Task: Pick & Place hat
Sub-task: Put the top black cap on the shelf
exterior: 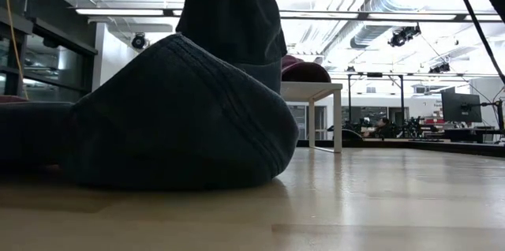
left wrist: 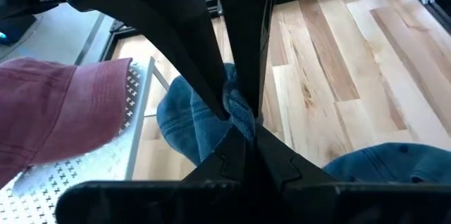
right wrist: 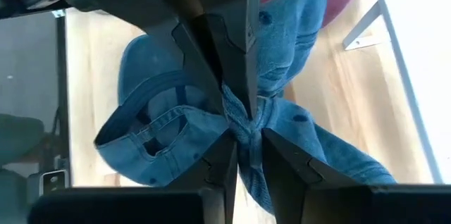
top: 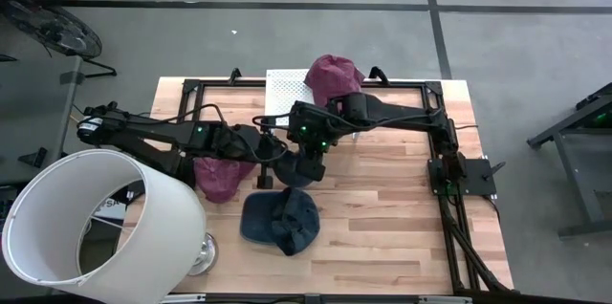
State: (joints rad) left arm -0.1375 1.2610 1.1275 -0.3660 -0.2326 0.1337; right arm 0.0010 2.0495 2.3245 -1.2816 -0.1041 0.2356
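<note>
Both grippers pinch one blue hat [top: 292,172] mid-frame: left gripper [left wrist: 236,115] jaws clamped on its fabric, right gripper [right wrist: 243,122] likewise. Risk: opposing pulls tear grip loose, dropping it onto lower blue hat [top: 279,220].

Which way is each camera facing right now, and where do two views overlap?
High: above, straight down on the table; shows left arm and right arm.
Low: table height, level across; a lying hat fills its left half.
Left wrist: on the left arm, looking past the left tool, shut on the held hat.
Right wrist: on the right arm; right tool pinches the same hat.
Shared: both wrist views show the held hat.
</note>
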